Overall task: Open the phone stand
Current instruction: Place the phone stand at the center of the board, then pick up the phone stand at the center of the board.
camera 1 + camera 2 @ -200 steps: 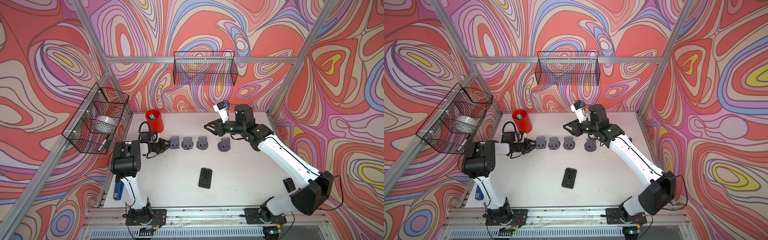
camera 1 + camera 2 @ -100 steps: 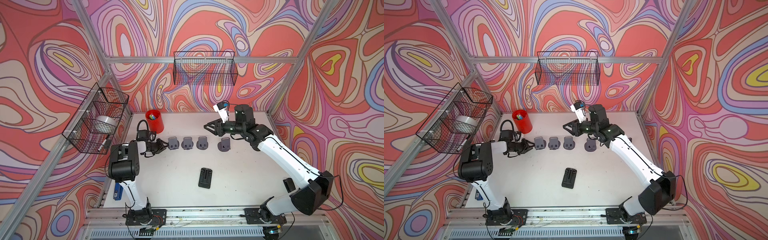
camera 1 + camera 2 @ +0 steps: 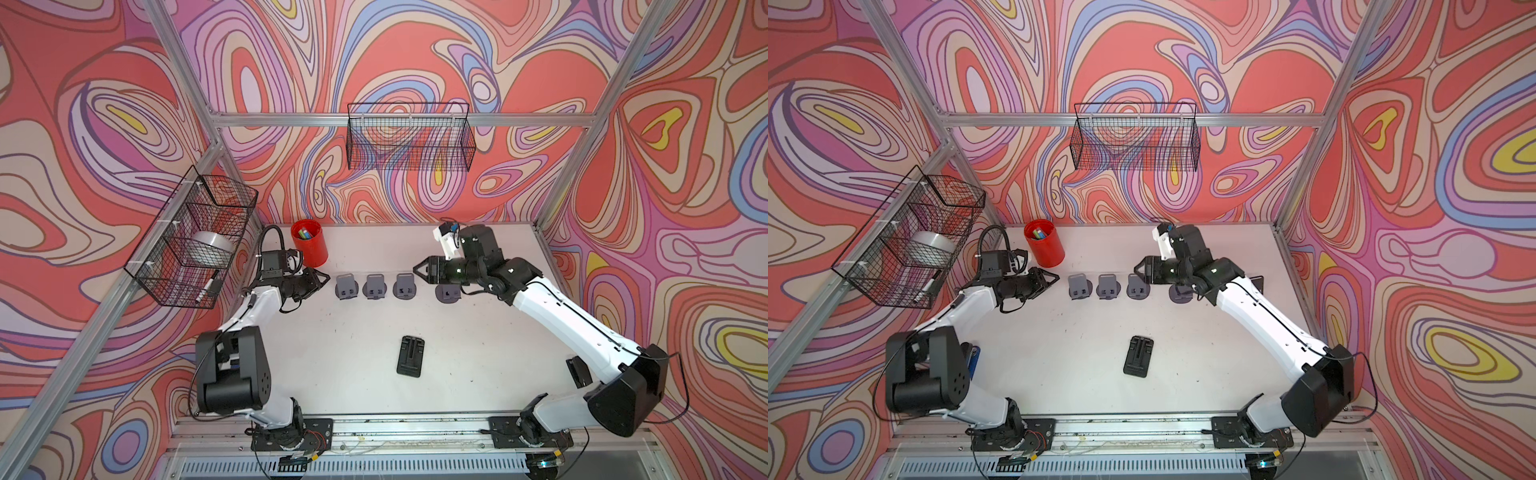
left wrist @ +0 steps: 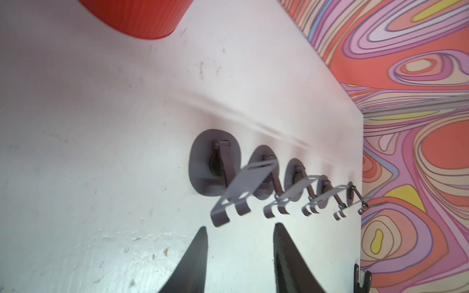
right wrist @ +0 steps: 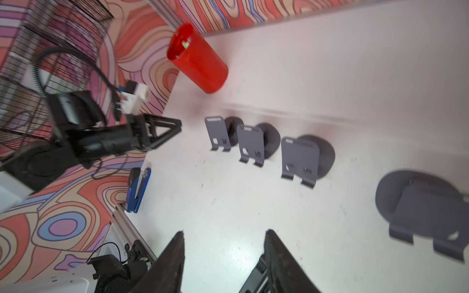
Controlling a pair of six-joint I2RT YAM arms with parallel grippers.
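Midway on the counter [image 3: 345, 345]: black stand [image 3: 410, 355] [image 3: 1138, 356] lies flat and folded, alone, well apart from both claws; only the top views show it whole.
Grey stands: five [image 3: 375, 286] in a row nearer the back wall, each opened, its plate tilted up off an oval base.
Left wrist view: looks along the row [image 4: 243, 187] and shows the hinged arms [image 4: 227, 167] that prop the plates; the top views hide these.
Left claw [image 3: 322, 279] [image 4: 238, 228]: released, fingers apart with nothing between them, pointing at the row's end stand from just beside it, not touching.
Right claw [image 3: 419, 270] [image 5: 224, 232]: released too, empty, hovering near the third and fourth stands.
Right wrist view: faces the plates' fronts [image 5: 250, 142] and the left claw, and shows a whole blue stapler [image 5: 138, 190] at the counter's edge; in a top view only a sliver of it [image 3: 974, 357] peeks from behind the left arm [image 3: 967, 303].
Red cup [image 3: 309, 248]: upright at the back, just behind the left claw.
Baskets: one of wire on the back wall [image 3: 409, 137], one on the side wall [image 3: 166, 270] holding a silver roll [image 3: 210, 249].
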